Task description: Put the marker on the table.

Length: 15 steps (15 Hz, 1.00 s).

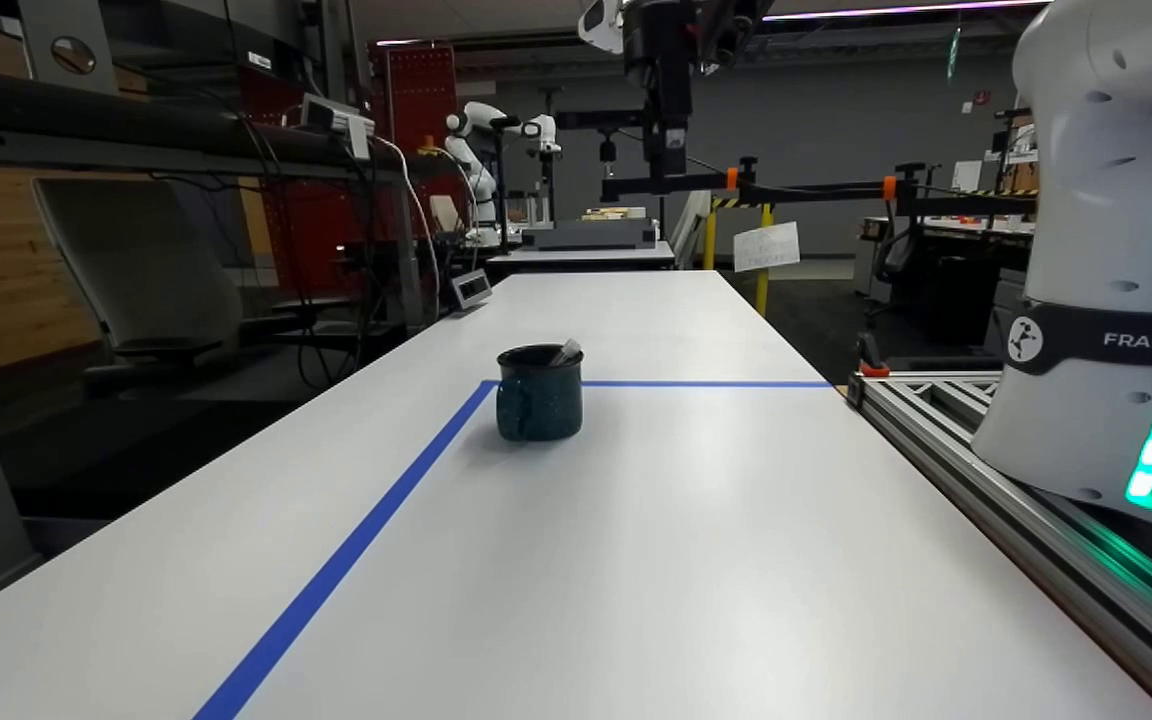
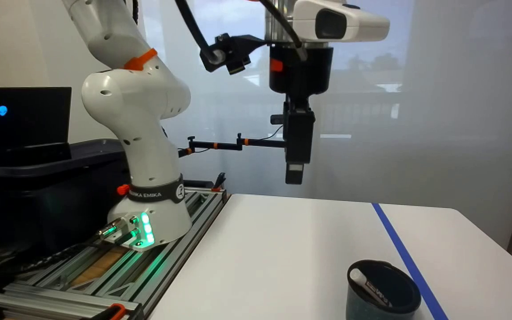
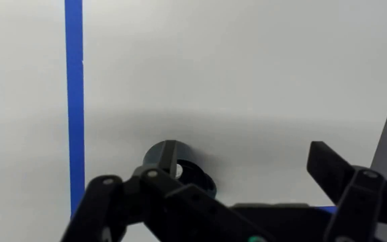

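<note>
Inside the teal mug (image 1: 540,402), the marker (image 2: 371,289) leans, probably light, rigid and slick; with your gripper (image 3: 243,144) spread apart, pinch the raised white end.

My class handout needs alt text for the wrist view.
An open gripper partly hides a dark cup on a white table; the pale end of a marker shows in the cup. Blue tape runs down the left.
</note>
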Available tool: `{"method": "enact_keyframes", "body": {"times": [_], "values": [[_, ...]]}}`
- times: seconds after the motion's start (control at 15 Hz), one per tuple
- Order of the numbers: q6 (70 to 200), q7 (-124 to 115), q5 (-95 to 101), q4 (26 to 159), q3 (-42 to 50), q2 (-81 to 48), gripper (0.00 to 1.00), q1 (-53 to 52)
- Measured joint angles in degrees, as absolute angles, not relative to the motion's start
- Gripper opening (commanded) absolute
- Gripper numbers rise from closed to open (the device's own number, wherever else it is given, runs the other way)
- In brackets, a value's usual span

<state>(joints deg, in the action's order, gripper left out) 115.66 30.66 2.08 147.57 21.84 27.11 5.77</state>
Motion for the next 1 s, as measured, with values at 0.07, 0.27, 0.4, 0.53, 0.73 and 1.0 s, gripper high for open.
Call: {"method": "enact_keyframes", "body": {"times": [0.07, 0.27, 0.4, 0.53, 0.73, 1.0], "values": [[116.33, 30.79, 2.17, 146.51, 21.89, 24.73, 1.0, 6.05], [117.37, 30.96, 2.26, 142.65, 21.85, 17.68, 1.0, 6.25], [117.37, 31.11, 2.25, 140.93, 21.78, 14.9, 1.0, 6.25], [117.37, 31.21, 2.25, 140.4, 21.77, 14.14, 1.0, 6.25], [117.64, 31.21, 2.29, 140.27, 20.58, 13.87, 1.0, 7.08], [117.9, 31.79, 3.28, 138.22, 19.23, 11.04, 1.0, 7.5]]}}
